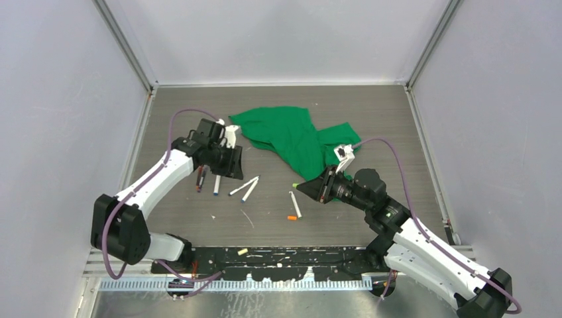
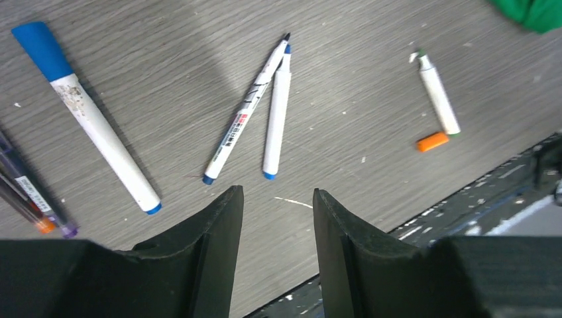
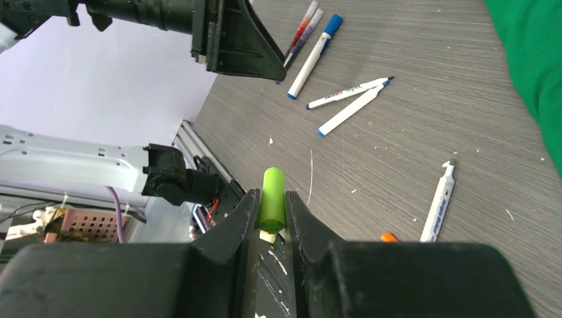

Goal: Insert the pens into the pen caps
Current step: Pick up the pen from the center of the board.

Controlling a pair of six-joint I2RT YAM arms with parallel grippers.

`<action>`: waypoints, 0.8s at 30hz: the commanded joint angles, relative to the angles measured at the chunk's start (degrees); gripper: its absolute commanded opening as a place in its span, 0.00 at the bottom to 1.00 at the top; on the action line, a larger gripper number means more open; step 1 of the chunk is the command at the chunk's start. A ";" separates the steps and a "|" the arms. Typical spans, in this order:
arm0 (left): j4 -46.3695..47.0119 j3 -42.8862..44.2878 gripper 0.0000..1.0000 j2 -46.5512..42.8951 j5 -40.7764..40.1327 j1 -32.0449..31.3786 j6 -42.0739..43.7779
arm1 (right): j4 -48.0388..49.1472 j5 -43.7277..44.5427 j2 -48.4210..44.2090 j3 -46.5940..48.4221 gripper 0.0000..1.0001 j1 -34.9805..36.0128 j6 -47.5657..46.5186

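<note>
Found green cap [image 3: 272, 185] pinched in right gripper [image 3: 272, 197]; left gripper [image 2: 278, 197] spread, empty, near two thin pens [image 2: 276, 119]. Advise lifting green-tipped pen [image 2: 439, 93] beside orange cap [image 2: 433, 141] with left, aligning tip squarely.

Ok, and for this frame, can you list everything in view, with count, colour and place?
green cloth: one, green, crumpled at the back middle.
blue-capped pen: one, white barrel, left of centre.
thin pens: two, white with blue ends, in a narrow V at centre.
see-through pens: two, dark, side by side at far left.
green-tipped pen: one, white, uncapped, right of centre.
orange cap: one, loose by that pen's rear end.
green cap: one, held off the table.
table: one, grey wood-grain.
left gripper: open, above the thin pens.
right gripper: shut on the green cap.
</note>
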 commanded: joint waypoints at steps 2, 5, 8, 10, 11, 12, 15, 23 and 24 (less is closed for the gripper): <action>-0.55 -0.56 0.45 2.73 -9.91 -6.32 8.01 | 4.23 -3.60 -1.55 -1.70 0.01 -0.92 0.87; -2.29 0.42 0.45 6.11 -14.89 -8.94 8.83 | 5.90 -5.12 -0.97 -2.25 0.01 -1.28 2.13; -2.51 1.13 0.45 8.35 -17.10 -8.99 8.47 | 7.72 -6.17 -0.76 -2.94 0.01 -1.37 3.08; -2.91 1.75 0.44 9.79 -18.63 -8.98 8.18 | 8.54 -6.54 -0.63 -3.24 0.01 -1.34 3.55; -3.13 1.98 0.44 10.49 -18.95 -8.98 7.99 | 8.92 -6.79 -0.44 -3.25 0.01 -1.40 3.71; -3.23 2.10 0.43 11.29 -18.97 -8.98 7.77 | 9.16 -7.12 -0.27 -3.29 0.01 -1.39 3.89; -3.92 2.88 0.39 14.09 -18.60 -8.98 7.28 | 9.70 -7.71 -0.21 -3.41 0.01 -1.42 4.13; -4.21 5.32 0.38 18.41 -15.74 -8.44 7.51 | 10.92 -8.40 0.59 -4.03 0.01 -1.97 4.65; -4.39 5.64 0.38 19.35 -15.63 -8.31 7.56 | 11.24 -8.57 0.83 -4.08 0.01 -2.01 4.83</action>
